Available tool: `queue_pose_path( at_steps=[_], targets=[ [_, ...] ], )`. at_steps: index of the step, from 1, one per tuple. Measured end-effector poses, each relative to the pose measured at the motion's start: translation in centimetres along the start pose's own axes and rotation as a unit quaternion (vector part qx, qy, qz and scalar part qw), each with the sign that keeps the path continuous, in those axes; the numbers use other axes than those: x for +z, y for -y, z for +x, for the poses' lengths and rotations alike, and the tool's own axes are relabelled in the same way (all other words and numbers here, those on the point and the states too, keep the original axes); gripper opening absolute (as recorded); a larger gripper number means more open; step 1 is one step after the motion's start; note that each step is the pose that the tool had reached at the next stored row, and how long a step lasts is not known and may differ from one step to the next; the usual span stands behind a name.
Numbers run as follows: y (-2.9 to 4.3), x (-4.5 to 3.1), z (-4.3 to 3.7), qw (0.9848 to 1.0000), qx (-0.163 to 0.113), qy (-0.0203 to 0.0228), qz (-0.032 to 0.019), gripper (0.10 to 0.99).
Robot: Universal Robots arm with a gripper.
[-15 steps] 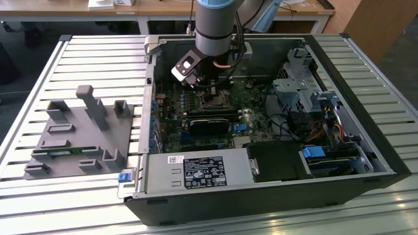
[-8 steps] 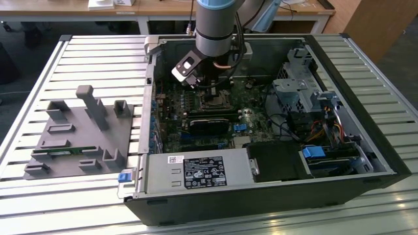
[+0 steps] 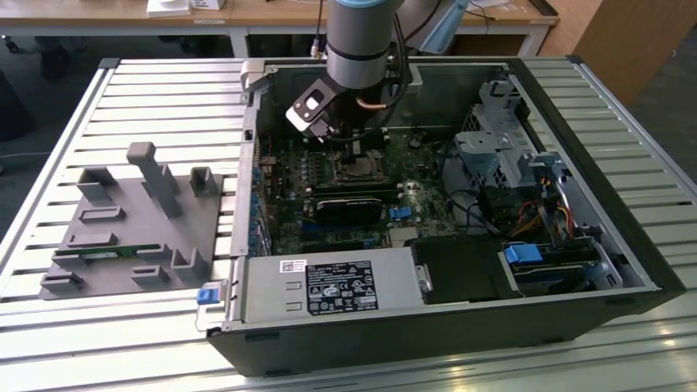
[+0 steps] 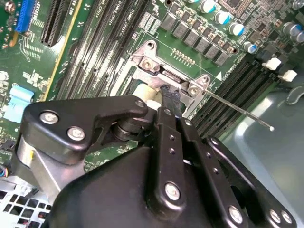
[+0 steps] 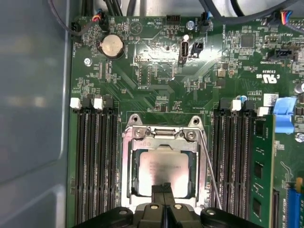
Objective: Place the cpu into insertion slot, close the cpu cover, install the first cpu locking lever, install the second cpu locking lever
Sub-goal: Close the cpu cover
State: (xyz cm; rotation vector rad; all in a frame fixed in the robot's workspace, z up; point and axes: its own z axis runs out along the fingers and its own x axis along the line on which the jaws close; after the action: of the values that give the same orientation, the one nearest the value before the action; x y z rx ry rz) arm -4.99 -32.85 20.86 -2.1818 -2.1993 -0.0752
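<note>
Cpu (image 5: 161, 166) lies framed by the cpu cover (image 5: 127, 171), directly beneath the gripper (image 5: 164, 186); jaws pinched together, holding nothing.

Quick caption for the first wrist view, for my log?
Shut gripper at the edge of the cpu, seated under the lowered cpu cover; a locking lever slants alongside.

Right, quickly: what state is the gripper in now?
Gripper: shut, holding nothing, its tip at the edge of the cpu cover.
</note>
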Motion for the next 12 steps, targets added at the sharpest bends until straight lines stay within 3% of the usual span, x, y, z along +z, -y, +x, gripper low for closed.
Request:
queue_pose_path(
  at_steps=[12],
  targets=[
    [-0.81, -0.03, -0.01, 1.0, 0.0, -0.0001, 0.0001, 0.106]
  ],
)
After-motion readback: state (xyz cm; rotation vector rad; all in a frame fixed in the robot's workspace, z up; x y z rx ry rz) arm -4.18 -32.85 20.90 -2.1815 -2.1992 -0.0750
